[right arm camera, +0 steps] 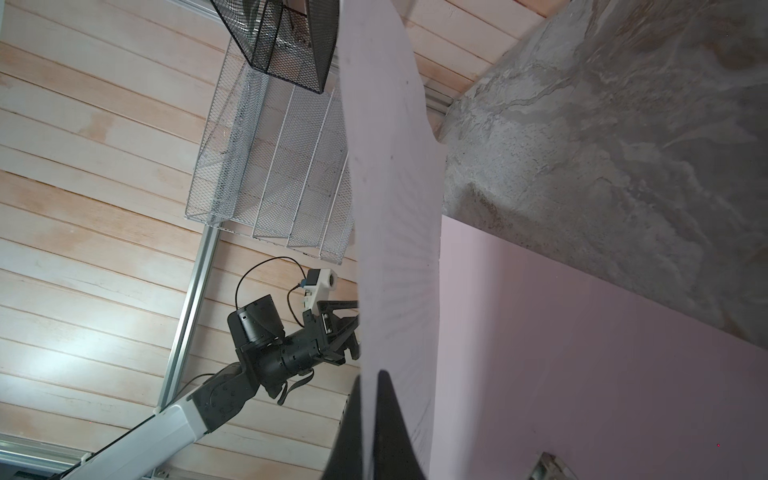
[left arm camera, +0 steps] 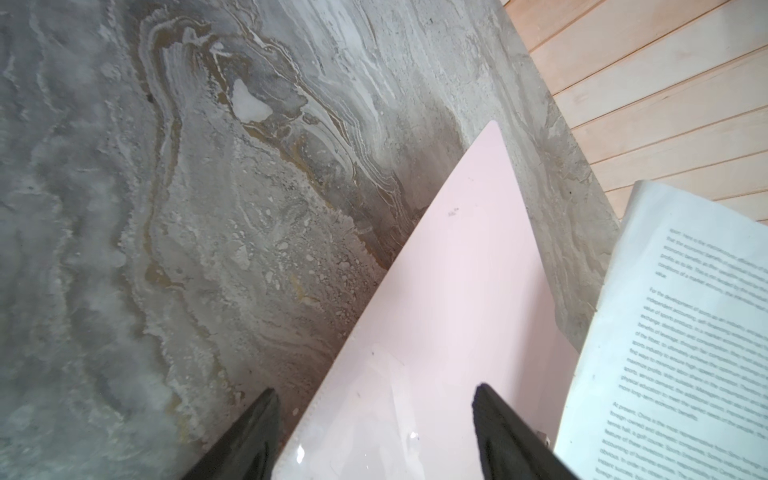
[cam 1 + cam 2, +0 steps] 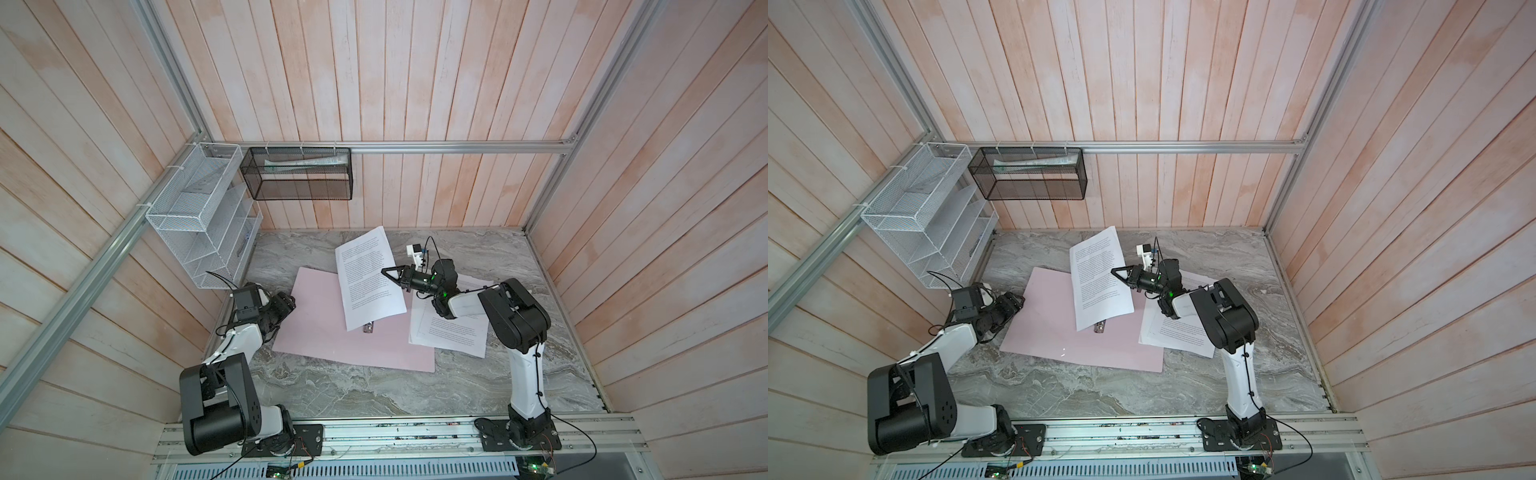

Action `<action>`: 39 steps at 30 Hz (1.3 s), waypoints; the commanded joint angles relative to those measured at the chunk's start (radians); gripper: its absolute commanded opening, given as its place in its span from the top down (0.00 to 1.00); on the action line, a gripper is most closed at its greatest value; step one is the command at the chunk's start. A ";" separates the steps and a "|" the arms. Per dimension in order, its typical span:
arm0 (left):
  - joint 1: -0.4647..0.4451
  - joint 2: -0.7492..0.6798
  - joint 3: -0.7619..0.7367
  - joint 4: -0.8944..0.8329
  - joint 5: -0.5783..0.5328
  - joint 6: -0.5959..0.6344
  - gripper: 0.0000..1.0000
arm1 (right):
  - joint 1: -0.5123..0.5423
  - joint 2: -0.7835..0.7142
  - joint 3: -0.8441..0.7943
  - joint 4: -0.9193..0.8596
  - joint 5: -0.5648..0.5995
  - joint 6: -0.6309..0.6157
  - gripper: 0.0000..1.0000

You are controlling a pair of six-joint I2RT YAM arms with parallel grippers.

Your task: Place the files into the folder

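one white printed paper sheet (image 3: 368, 278) hangs over the pale pink card folder (image 3: 316, 336), which lies open and flat on the grey marbled tabletop (image 3: 374, 390). the sheet is tilted and bowed. its long axis runs from beyond the folder's far edge down toward the small silver metal clip (image 3: 369, 328) on the folder's spine, skewed against the folder's own edges. in both top views its near short edge sits just over that clip.

the right claw (image 3: 386, 272) is closed on the sheet's long edge, on the side away from the folder's left leaf. the right wrist view shows the paper pinched between the black fingers (image 1: 382, 415). the left claw (image 2: 374, 388) stands open at the folder's left edge, one jaw over the table and one over the folder, not closed on it.

so the right arm has the sheet, and i judge the coming move to be a turn that squares its long axis with the spine, then a lowering onto a leaf.

the rest of the files, a loose stack of white printed sheets (image 3: 449, 336), lies at the folder's right edge, partly on it, under the right arm.
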 commanded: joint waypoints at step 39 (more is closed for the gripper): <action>0.006 -0.107 -0.225 0.201 0.154 -0.121 0.30 | 0.081 0.087 -0.082 -0.020 0.193 -0.151 1.00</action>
